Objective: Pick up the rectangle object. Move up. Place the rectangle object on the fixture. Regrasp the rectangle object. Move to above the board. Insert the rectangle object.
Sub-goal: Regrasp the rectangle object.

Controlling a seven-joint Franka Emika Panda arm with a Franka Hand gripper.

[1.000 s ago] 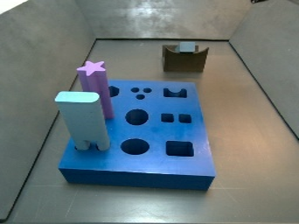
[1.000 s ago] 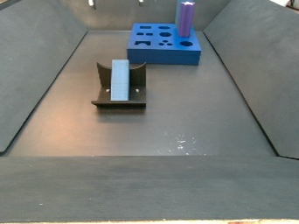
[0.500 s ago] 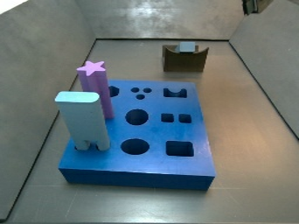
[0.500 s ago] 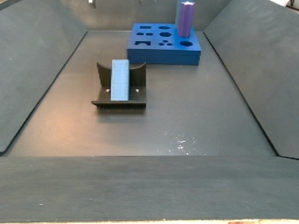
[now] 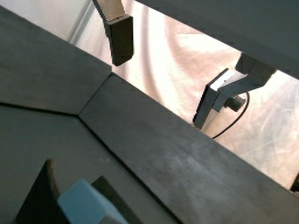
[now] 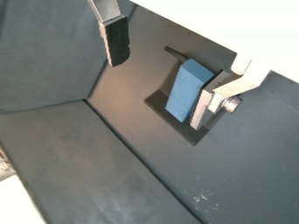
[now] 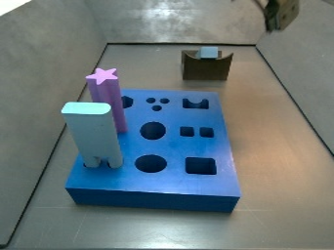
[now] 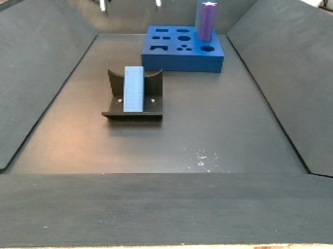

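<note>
We see a dark grey matte floor (image 8: 196, 126) with sloped dark walls. One rectangle object (image 8: 131, 89), a flat slate-blue bar, lies in the notch of the one dark fixture (image 8: 132, 114). One bright blue board (image 7: 163, 146) carries two pegs: a purple star post (image 7: 107, 98) and a pale block (image 7: 92, 135). The gripper (image 6: 170, 57) hangs high above the fixture, fingers (image 6: 114, 39) spread wide, nothing between; in a side view it is probably the blur (image 7: 276, 12) at the edge.

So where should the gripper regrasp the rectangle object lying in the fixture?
Come from above with the open gripper and close on the long side faces of the rectangle object, at the end clear of the fixture's wall. It lies flat along the notch, and the fixture's wall blocks only one end.
</note>
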